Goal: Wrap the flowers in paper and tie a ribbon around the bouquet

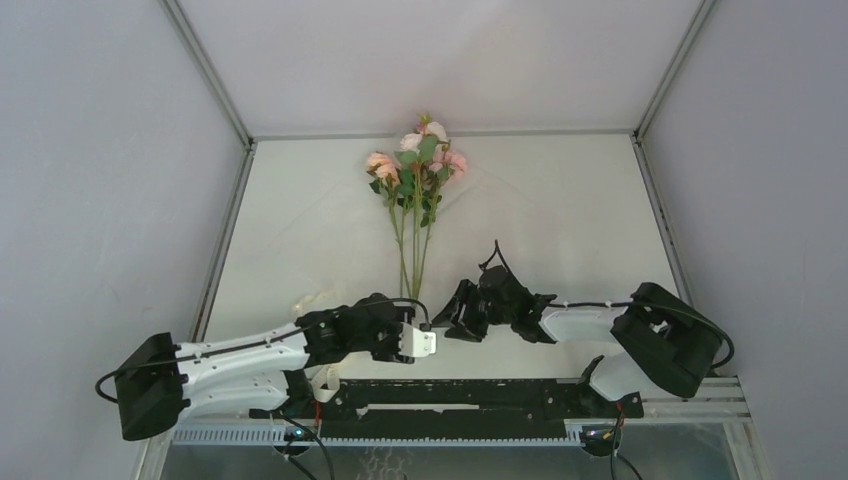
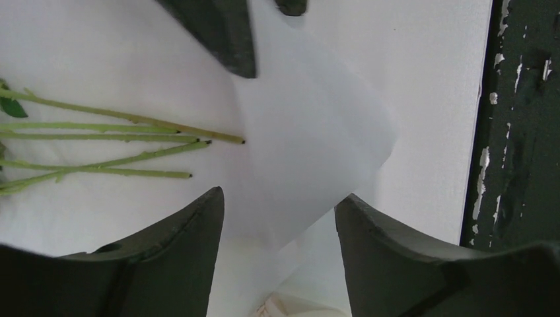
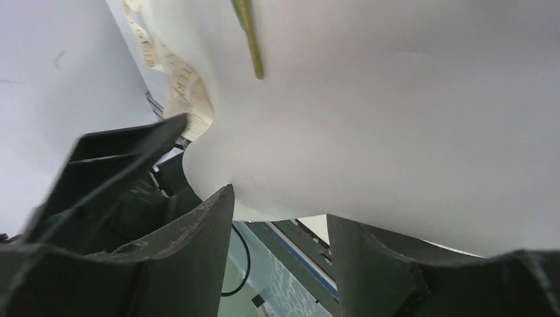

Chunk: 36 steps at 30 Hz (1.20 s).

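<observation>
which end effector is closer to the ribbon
Left. The left end effector hangs over the paper at its near corner, with the ribbon curled to its left; the right end effector is farther right, beyond it.

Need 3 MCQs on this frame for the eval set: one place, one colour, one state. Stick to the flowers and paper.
1. Where on the paper do the flowers have their blooms?
A. at the far end
B. at the near edge, by the arms
C. against the right wall

2. What colour are the blooms?
A. yellow
B. pale pink
C. blue

3. What state are the flowers in?
A. rolled in a paper cone
B. tied with ribbon
C. lying loose, unwrapped

Key:
1 A: in the top view the blooms are far from the arms, with the stems running back toward them.
2 B: the petals are pale pink.
3 C: the bare stem ends lie uncovered on the sheet in the left wrist view.
</observation>
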Each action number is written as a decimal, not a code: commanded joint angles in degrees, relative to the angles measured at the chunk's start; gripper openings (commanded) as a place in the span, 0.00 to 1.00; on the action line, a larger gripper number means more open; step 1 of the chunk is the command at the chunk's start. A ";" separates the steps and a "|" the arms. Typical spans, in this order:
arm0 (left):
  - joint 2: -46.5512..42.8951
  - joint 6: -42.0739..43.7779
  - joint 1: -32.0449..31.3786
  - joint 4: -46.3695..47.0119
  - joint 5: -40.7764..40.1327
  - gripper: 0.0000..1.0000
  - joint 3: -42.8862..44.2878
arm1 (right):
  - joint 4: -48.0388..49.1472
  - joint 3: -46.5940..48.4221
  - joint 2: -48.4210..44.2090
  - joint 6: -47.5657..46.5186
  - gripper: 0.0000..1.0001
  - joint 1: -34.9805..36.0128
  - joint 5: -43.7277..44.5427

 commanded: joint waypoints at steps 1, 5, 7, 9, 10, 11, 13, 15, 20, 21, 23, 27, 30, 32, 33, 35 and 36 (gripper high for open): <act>3.79 0.88 -2.19 3.67 -1.88 0.67 0.58 | -1.94 0.14 -3.57 -2.21 0.62 -1.48 0.94; 5.65 1.98 -3.19 5.75 -4.75 0.60 0.50 | -3.48 0.23 -4.02 -3.27 0.62 -2.32 -0.16; 5.53 0.98 -3.26 6.29 -4.90 0.48 0.98 | -4.97 0.22 -5.00 -4.42 0.62 -3.05 -0.99; 4.77 -0.07 -3.21 6.10 -4.70 0.23 1.75 | -8.03 0.23 -7.12 -6.13 0.62 -4.24 -1.96; 3.98 -0.34 -3.21 5.93 -4.77 0.16 1.99 | -10.45 0.32 -8.83 -7.51 0.62 -5.21 -2.39; 3.25 -0.39 -3.17 5.78 -4.91 0.08 1.98 | -13.84 0.77 -10.83 -9.35 0.62 -6.18 -2.52; 1.94 0.12 -3.21 4.88 -4.73 0.00 1.78 | -26.33 3.01 -15.48 -14.61 0.62 -8.06 -0.80; 2.01 0.40 -3.21 2.71 -3.20 0.00 2.14 | -35.85 6.55 -20.30 -20.07 0.62 -9.73 1.92; 5.28 -1.15 -3.26 -0.35 0.18 0.01 4.83 | -46.20 17.45 -20.28 -30.61 0.63 -11.39 3.33; 6.00 -1.40 -3.30 -0.99 0.27 0.02 5.70 | -47.20 19.80 -18.07 -32.58 0.63 -11.44 3.32; 7.23 -1.53 -3.30 -2.05 0.05 0.03 7.11 | -47.14 23.75 -12.60 -35.78 0.63 -11.40 2.60; 8.21 -1.81 -3.30 -3.38 0.10 0.02 8.91 | -41.74 29.13 1.41 -39.75 0.58 -11.68 -3.36; 7.88 -2.19 -3.30 -5.34 1.47 0.02 10.03 | -40.98 32.14 10.85 -41.61 0.44 -10.87 -6.47; 7.52 -2.17 -3.26 -6.09 2.29 0.02 10.27 | -40.28 32.03 14.57 -42.52 0.38 -10.51 -7.32; 7.49 -2.11 -3.26 -6.28 2.47 0.02 10.43 | -40.27 31.75 16.11 -42.82 0.37 -10.48 -7.52; 7.90 -2.06 -3.10 -7.18 2.90 0.00 11.18 | -40.29 30.47 18.33 -43.16 0.32 -11.21 -8.27; 8.41 -1.92 -2.77 -8.11 3.76 0.00 11.92 | -40.15 29.67 18.80 -43.30 0.30 -11.83 -8.95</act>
